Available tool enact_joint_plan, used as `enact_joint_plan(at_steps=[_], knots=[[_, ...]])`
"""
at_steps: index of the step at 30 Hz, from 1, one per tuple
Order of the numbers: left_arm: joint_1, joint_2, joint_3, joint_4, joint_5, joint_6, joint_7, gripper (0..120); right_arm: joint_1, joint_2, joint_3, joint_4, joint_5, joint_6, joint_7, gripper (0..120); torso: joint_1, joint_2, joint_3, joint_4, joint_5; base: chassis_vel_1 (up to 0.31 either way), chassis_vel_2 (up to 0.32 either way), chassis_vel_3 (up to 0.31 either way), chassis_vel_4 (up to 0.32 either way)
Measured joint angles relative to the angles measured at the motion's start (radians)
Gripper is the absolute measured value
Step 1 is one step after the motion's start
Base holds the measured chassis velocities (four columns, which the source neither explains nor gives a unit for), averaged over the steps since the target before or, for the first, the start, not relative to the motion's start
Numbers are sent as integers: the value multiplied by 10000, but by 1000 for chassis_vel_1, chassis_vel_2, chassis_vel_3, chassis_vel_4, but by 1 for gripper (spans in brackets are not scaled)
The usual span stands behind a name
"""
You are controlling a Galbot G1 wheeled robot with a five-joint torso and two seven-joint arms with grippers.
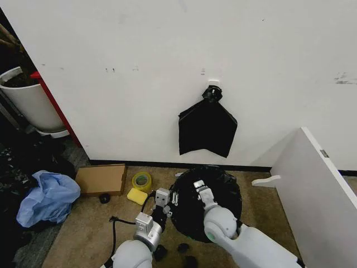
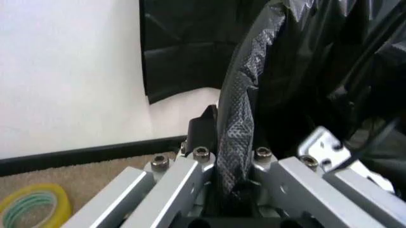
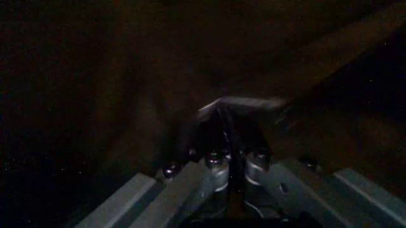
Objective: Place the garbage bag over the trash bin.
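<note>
On a tan carpet at the foot of a white wall, a glossy black bag point(image 1: 215, 192) billows over a round shape low in the head view; that shape is presumably the bin, but the plastic covers it entirely and no cream surface can be seen. Both arms reach in from below. The left gripper point(image 1: 164, 204) sits at the bag's left edge, and the left wrist view shows its fingers point(image 2: 190, 164) pinched on a rolled strip of the bag's rim point(image 2: 236, 118), which runs up between them. Holding the hem this way likely keeps the mouth stretched open on that side. The right gripper point(image 1: 202, 190) reaches down inside the open black bag. Its wrist view is very dark, surrounded by bag folds; its fingers point(image 3: 216, 166) look drawn close together with a thin dark line between them, probably a fold of film, though that is a judgement. The two grips on opposite parts suggest the bag is being spread and pulled down around the rim. On the wall above hangs a flat black bundle of bags point(image 1: 207, 129), pinched to a point at a hook. Left of the bag lie a yellow tape roll point(image 1: 141, 181), a yellow sponge point(image 1: 136, 196) and a cardboard box point(image 1: 101, 179). A white panel point(image 1: 321, 190) leans at the right.
</note>
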Motion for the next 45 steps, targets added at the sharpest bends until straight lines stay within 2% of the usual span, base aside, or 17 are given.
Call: enact_joint_plan(at_steps=[5, 9, 15, 25, 30, 34, 40, 45], knots=[[37, -24, 125, -16, -7, 0, 10, 1, 178, 270, -240, 130, 84, 103, -54, 0, 0, 0, 0, 3, 1, 0, 0, 0, 0], [159, 14, 138, -69, 75, -10, 47, 1, 633, 413, -133, -483, -22, 296, -19, 0, 0, -1, 1, 6, 2, 0, 0, 0, 0], [127, 25, 93, -110, 76, -42, 53, 1, 244, 50, 53, -526, -19, 76, 146, 0, 1, -1, 1, 1, 0, 0, 0, 0, 0], [160, -85, 212, -83, 75, -23, 55, 1, 147, 126, -400, 171, 136, 79, 100, 0, 0, -1, 0, 2, 0, 0, 0, 0, 0], [451, -27, 78, -242, 193, -19, 90, 1, 599, 168, -253, -572, 207, 247, 279, 0, 0, -1, 0, 6, 2, 0, 0, 0, 0], [464, 48, -17, -268, 203, -28, 94, 1, 482, -46, -193, -648, 387, 92, 529, 0, 0, -1, 0, 4, 0, 0, 0, 0, 0], [376, 4, -22, -255, 185, -48, 128, 1, -37, -268, -226, 11, 497, -210, 590, 0, 0, -1, 0, 1, 0, 0, 0, 0, 0], [358, -51, 12, -118, 134, -47, 82, 1, -135, -48, -281, 389, -95, 388, 112, 0, 0, -1, 0, 4, 1, 0, 0, 0, 0]])
